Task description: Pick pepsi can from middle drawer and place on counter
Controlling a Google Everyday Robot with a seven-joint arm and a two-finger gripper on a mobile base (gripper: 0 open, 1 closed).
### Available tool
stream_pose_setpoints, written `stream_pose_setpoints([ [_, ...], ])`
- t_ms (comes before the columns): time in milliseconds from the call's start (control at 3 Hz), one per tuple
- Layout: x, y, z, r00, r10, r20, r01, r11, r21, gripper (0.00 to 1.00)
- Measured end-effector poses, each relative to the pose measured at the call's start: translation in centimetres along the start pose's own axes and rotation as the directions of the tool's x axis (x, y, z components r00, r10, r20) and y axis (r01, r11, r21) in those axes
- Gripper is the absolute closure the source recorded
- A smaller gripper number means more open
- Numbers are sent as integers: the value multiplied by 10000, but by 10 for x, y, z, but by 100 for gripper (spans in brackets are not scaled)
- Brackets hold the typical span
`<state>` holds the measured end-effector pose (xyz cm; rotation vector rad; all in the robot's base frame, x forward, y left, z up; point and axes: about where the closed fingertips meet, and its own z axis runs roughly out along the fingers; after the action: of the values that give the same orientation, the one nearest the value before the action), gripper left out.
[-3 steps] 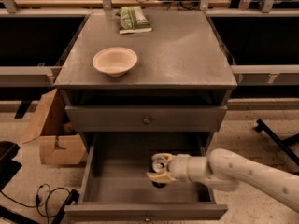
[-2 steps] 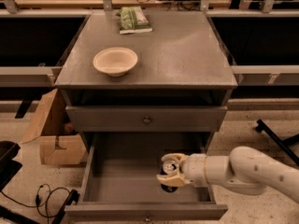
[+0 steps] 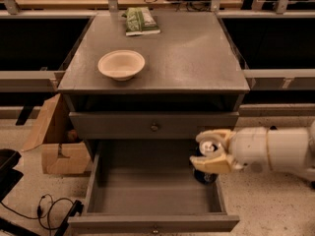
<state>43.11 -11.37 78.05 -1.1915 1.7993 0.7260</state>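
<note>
In the camera view, the middle drawer (image 3: 147, 183) stands pulled out, and we take it as our landmark. The gripper (image 3: 201, 150) hovers over the drawer's right wall, toward its rear corner. Its 2 beige fingers (image 3: 214, 164) are clamped on the pepsi can (image 3: 208, 147), 1 above and 1 below. The can is tilted so that its silver top faces us, and its dark body shows under the lower finger.

Compared with 1.0 s ago, the gripper has left the drawer's floor. Then it sat low inside the drawer, right of centre. By 0.7 s ago it had slid further right, and now it is higher and at the right wall, with the can lifted clear of the floor. The drawer's floor now shows nothing lying on it.

Above the drawer lies the counter (image 3: 192, 58). A beige bowl (image 3: 121, 64) sits on it over the drawer's left half, and a green packet (image 3: 141, 21) lies at its far edge. Neither has moved. A cardboard box (image 3: 53, 144) stands on the ground left of the drawer.
</note>
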Motion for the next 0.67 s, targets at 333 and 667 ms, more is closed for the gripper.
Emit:
stream_pose_setpoints([
  [333,-134,-22,-74,9976,-685,-140,697,9906,1173,100],
  [667,-209,-57,-95,9971,-761,2,742,9729,2191,100],
])
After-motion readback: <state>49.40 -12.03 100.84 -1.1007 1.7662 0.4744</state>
